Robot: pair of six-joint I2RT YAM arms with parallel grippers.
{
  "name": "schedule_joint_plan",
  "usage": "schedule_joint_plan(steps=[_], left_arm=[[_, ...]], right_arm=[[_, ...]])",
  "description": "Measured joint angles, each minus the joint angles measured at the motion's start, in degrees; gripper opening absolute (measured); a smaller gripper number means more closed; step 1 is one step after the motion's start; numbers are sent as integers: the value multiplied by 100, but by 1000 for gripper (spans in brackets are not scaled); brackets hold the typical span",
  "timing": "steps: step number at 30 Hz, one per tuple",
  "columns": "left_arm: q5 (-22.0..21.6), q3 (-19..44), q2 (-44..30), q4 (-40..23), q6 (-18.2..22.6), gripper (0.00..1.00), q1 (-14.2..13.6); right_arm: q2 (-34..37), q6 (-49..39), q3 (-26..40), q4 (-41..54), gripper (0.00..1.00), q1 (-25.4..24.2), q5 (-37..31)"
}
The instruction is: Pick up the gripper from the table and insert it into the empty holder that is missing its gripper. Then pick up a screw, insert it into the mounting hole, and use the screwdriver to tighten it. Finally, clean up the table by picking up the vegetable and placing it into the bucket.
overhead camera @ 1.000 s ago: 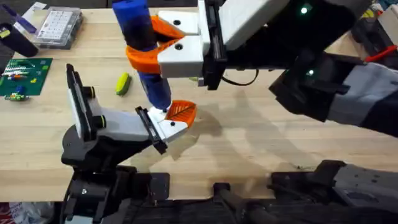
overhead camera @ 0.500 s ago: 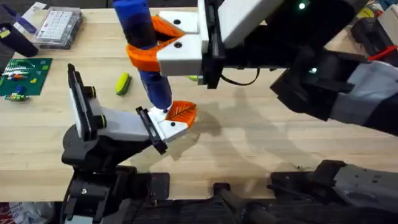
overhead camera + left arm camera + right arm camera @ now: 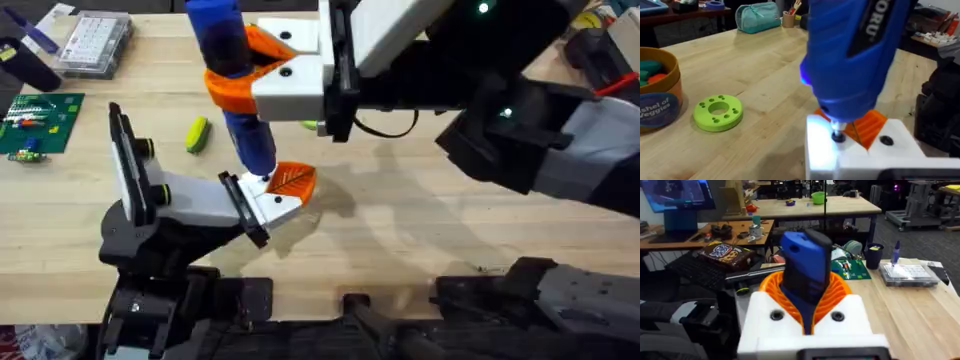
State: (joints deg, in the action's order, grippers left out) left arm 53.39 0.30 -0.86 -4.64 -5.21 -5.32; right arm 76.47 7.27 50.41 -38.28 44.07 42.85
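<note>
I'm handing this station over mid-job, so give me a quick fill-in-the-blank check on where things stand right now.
1. The right gripper is shut on the ____.
2. The screwdriver tip sits on the white base of the gripper mounted in the ____.
3. The vegetable lies on the ____.
4. The ring beside the bucket is ____ in colour.

Missing words: screwdriver; holder; table; green

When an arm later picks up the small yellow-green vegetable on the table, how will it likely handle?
The vegetable looks small and oblong, so probably light. Its rounded sides suggest it may roll if nudged crosswise on the smooth wooden table. It appears a rigid, glossy toy, so the fingers could slip off unless they close across its narrow middle.
</note>
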Motion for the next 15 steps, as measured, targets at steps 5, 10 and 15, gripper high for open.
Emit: schedule_joint_plan(steps=[5,10,15], left_arm=[[-6,0,2,11,9,13,0],[-31,0,7,15,7,13,0],[-50,2,22,15,28,13,0]], right_arm=[[23,56,-2,-184,46,0,9],[138,118,216,-22,45,2,88],[269,-204,1048,978,47,22,180]])
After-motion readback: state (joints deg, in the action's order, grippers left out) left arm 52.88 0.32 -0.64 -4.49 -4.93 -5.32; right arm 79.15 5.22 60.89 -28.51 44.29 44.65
